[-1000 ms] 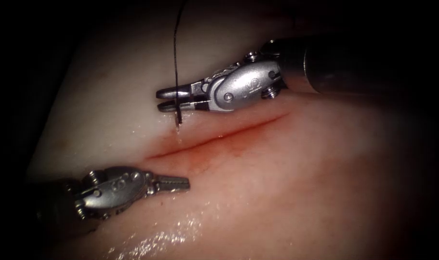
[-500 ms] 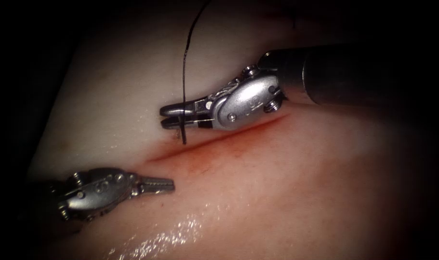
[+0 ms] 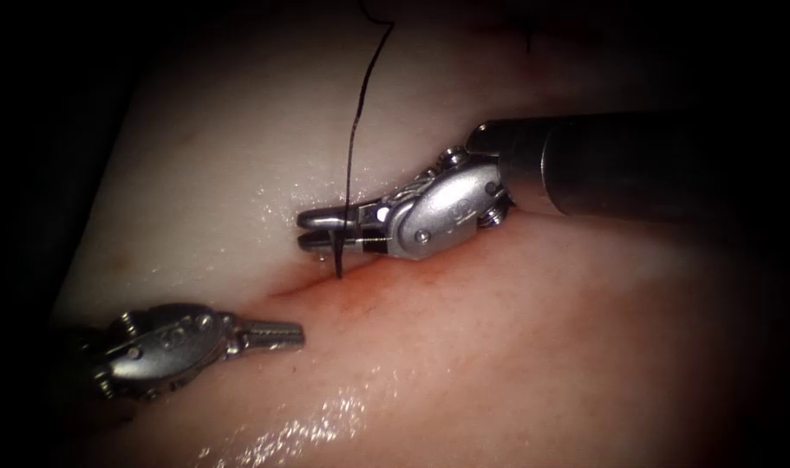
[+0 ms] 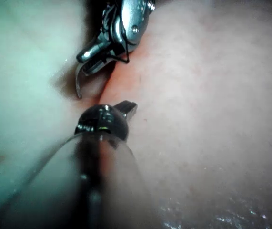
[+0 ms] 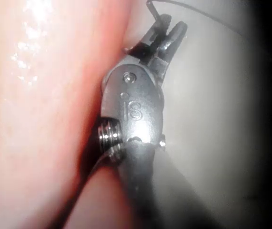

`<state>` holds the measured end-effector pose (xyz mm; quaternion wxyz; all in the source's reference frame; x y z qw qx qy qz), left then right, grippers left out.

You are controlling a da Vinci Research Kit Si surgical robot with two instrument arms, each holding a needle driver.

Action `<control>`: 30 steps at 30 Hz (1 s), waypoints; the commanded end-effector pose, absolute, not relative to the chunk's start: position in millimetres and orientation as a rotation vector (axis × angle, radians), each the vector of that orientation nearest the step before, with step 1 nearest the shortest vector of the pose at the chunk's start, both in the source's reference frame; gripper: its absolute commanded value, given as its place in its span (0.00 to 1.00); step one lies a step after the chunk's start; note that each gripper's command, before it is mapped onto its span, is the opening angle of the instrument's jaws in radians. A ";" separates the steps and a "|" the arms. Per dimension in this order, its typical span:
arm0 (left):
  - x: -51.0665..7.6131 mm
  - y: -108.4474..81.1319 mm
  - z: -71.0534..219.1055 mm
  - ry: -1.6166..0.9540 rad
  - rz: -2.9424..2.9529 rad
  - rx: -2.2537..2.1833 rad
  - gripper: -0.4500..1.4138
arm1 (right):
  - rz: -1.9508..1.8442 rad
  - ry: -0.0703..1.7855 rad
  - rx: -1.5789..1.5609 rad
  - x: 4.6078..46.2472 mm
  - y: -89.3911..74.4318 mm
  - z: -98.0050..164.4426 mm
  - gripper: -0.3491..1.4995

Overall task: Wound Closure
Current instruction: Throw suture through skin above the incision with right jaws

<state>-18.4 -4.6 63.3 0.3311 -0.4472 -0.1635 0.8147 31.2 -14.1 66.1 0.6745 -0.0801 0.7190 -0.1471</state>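
My right tool (image 3: 306, 230) lies over the pale upper side of the cut (image 3: 312, 282), jaws shut on the curved needle (image 3: 337, 260). The needle's dark lower end points down and reaches the cut's edge near its left end; I cannot tell whether it touches the tissue (image 3: 516, 347). In the left wrist view the needle (image 4: 77, 83) curves down out of the right tool (image 4: 90, 59), its tip just over the tissue. Dark thread (image 3: 360, 95) rises from the jaws. My left tool (image 3: 297, 334) rests below and left of the cut, shut, holding nothing. The right wrist view has the right tool (image 5: 166, 26) beside the cut.
Red fluid (image 3: 368, 295) stains the tissue along and below the cut. Wet glistening patches (image 3: 325, 416) lie on the tissue's near side. The right tool's dark shaft (image 3: 637, 165) crosses the upper right.
The right tool has moved down and to the right with the needle, bringing its lower end to the cut's edge. The left tool has drawn back to the left.
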 end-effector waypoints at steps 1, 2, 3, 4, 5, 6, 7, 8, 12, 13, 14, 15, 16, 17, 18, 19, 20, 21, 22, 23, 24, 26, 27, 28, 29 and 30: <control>-19.2 -4.4 64.0 -0.425 2.129 -1.169 0.00 | -0.332 1.619 -0.176 31.8 -14.5 66.8 0.00; -19.2 -4.4 64.0 -0.425 2.129 -1.169 0.00 | -0.332 1.619 -0.176 31.8 -14.5 66.8 0.00; -19.3 -4.4 64.1 -0.424 2.128 -1.168 0.00 | -0.328 1.619 -0.171 31.8 -14.5 66.8 0.00; -19.5 -4.3 64.2 -0.418 2.127 -1.164 0.00 | -0.328 1.622 -0.172 31.7 -14.6 66.8 0.00; -19.5 -4.3 64.2 -0.418 2.127 -1.164 0.00 | -0.328 1.622 -0.172 31.7 -14.6 66.8 0.00; -19.6 -4.3 64.3 -0.416 2.127 -1.164 0.00 | -0.325 1.618 -0.167 31.6 -14.8 66.8 0.00; -19.7 -4.2 64.4 -0.416 2.127 -1.163 0.00 | -0.331 1.619 -0.164 31.6 -14.9 66.9 0.00; -19.7 -4.1 64.5 -0.414 2.127 -1.163 0.00 | -0.336 1.615 -0.160 31.6 -15.0 67.0 0.00; -19.6 -4.0 64.9 -0.412 2.128 -1.164 0.00 | -0.334 1.615 -0.137 31.4 -16.2 67.7 0.00; -19.6 -4.0 64.9 -0.412 2.128 -1.164 0.00 | -0.334 1.615 -0.137 31.4 -16.2 67.7 0.00; -19.5 -4.0 65.0 -0.411 2.129 -1.163 0.00 | -0.332 1.614 -0.134 31.3 -16.4 67.9 0.00; -19.5 -4.0 65.0 -0.411 2.129 -1.163 0.00 | -0.330 1.614 -0.130 31.3 -16.6 68.0 0.00; -19.5 -4.0 65.0 -0.410 2.129 -1.162 0.00 | -0.329 1.614 -0.126 31.2 -16.8 68.2 0.00; -19.5 -4.0 65.0 -0.409 2.128 -1.161 0.00 | -0.327 1.614 -0.121 31.2 -16.9 68.3 0.00; -19.5 -4.0 65.0 -0.409 2.128 -1.160 0.00 | -0.321 1.614 -0.113 31.3 -17.2 68.4 0.00; -19.5 -4.0 65.0 -0.408 2.128 -1.160 0.00 | -0.320 1.609 -0.106 31.3 -17.3 68.4 0.00; -19.5 -4.0 65.0 -0.407 2.128 -1.159 0.00 | -0.323 1.608 -0.095 31.4 -17.4 68.4 0.00; -19.5 -4.0 65.0 -0.405 2.126 -1.161 0.00 | -0.330 1.595 -0.081 31.5 -17.5 68.5 0.00; -19.5 -4.0 65.0 -0.409 2.123 -1.156 0.00 | -0.327 1.595 -0.077 31.5 -17.6 68.6 0.00; -19.5 -4.0 65.0 -0.409 2.123 -1.156 0.00 | -0.323 1.595 -0.072 31.5 -17.6 68.6 0.00; -19.5 -4.1 65.0 -0.408 2.123 -1.156 0.00 | -0.321 1.593 -0.066 31.5 -17.7 68.7 0.00; -19.6 -4.1 65.1 -0.411 2.129 -1.148 0.00 | -0.316 1.593 -0.061 31.5 -17.7 68.7 0.00; -19.7 -4.2 65.1 -0.412 2.131 -1.145 0.00 | -0.315 1.592 -0.061 31.5 -17.6 68.6 0.00; -19.7 -4.2 65.1 -0.412 2.131 -1.145 0.00 | -0.315 1.592 -0.061 31.5 -17.6 68.6 0.00; -19.8 -4.2 65.1 -0.410 2.133 -1.140 0.00 | -0.307 1.593 -0.068 31.5 -17.5 68.6 0.00; -20.0 -4.2 65.2 -0.409 2.134 -1.136 0.00 | -0.296 1.597 -0.066 31.5 -17.2 68.5 0.00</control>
